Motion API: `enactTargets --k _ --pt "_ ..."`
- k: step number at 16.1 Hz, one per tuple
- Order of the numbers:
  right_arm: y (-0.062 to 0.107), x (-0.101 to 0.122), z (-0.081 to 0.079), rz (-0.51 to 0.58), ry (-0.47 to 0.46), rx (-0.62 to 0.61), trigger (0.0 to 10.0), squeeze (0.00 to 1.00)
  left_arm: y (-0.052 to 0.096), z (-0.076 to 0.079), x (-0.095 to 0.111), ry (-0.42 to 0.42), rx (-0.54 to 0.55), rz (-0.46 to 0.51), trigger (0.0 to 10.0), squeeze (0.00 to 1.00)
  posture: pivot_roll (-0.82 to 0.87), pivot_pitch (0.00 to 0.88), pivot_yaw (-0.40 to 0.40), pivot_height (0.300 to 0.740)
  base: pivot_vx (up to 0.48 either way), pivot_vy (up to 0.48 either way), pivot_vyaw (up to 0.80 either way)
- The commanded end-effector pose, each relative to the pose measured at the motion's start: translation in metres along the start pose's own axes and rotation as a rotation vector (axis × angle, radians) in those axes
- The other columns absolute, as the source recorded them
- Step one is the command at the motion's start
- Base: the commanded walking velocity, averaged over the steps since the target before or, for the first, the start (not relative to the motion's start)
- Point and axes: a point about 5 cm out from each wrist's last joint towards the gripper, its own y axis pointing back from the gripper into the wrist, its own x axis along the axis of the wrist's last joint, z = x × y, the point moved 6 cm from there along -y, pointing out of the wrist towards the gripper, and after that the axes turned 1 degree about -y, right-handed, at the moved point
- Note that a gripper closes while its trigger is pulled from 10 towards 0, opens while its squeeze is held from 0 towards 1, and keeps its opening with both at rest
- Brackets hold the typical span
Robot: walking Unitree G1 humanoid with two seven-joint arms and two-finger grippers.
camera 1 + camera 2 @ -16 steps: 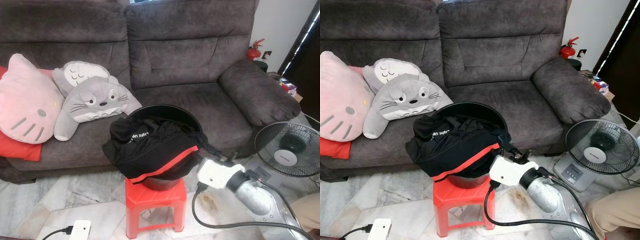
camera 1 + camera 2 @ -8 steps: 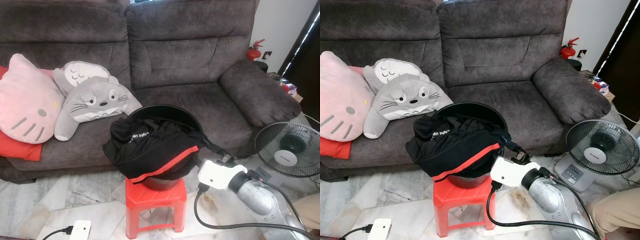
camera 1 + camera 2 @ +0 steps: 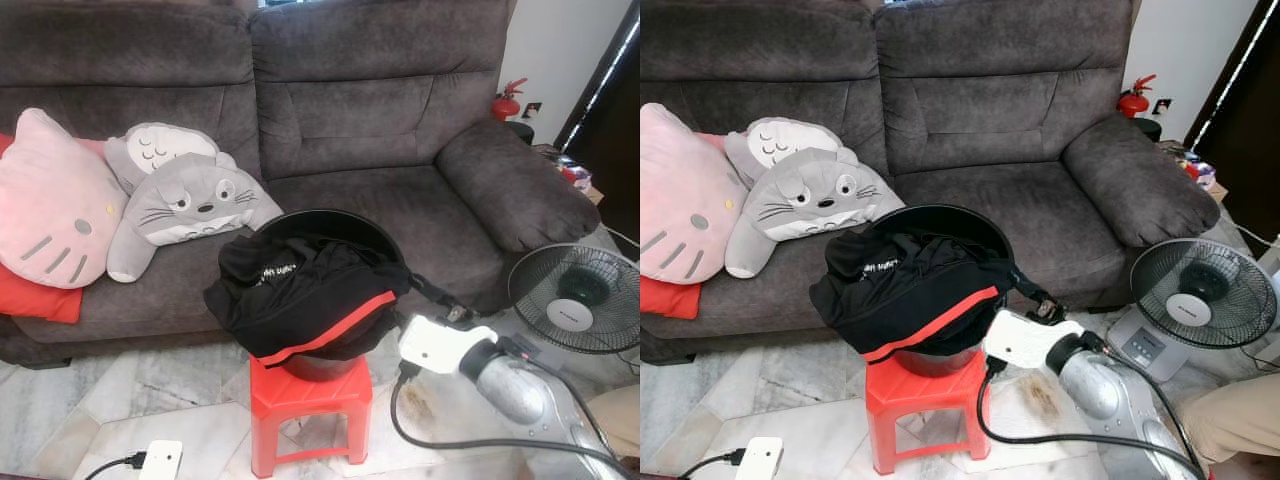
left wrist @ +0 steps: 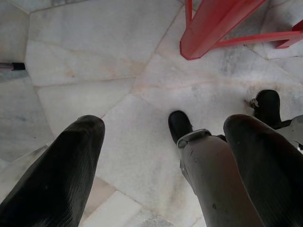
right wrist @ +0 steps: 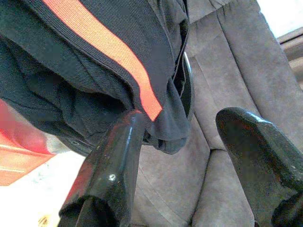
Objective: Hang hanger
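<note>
Evidently the right pincer [image 3: 1035, 300] reaches in at 4 o'clock of the black bucket [image 3: 940, 222], which sits raised on a red stool [image 3: 920, 395], presumably so its load is within reach. Its fingers [image 5: 111, 177] stand apart, empty, one touching the black garment with the red stripe [image 3: 910, 285] heaped over the rim. No hanger can be made out; perhaps it lies under the cloth. The left pincer [image 4: 161, 161] hangs open over the marble floor [image 4: 94, 56].

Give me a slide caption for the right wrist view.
Right claw, fingers open, beside the black garment with an orange stripe hanging over the black bucket, grey sofa behind.
</note>
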Motion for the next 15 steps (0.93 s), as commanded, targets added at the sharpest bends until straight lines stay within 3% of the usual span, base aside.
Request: enactTargets --k 1,6,15 --pt "-0.003 0.002 0.002 0.010 0.007 -0.001 10.0 0.00 0.000 0.000 -0.004 -0.013 0.001 -0.015 10.0 0.00 -0.21 0.000 -0.025 0.740 0.000 0.000 0.00" --pt "-0.012 0.005 0.004 0.026 0.018 0.003 10.0 0.00 0.000 0.000 -0.004 -0.003 0.003 -0.013 10.0 0.00 -0.20 0.000 -0.030 0.740 0.000 0.000 0.00" --pt "-0.007 0.014 -0.014 0.058 -0.021 0.091 10.0 0.00 0.000 0.000 -0.004 -0.001 0.002 -0.013 10.0 0.00 -0.20 0.000 -0.029 0.740 0.000 0.000 0.00"
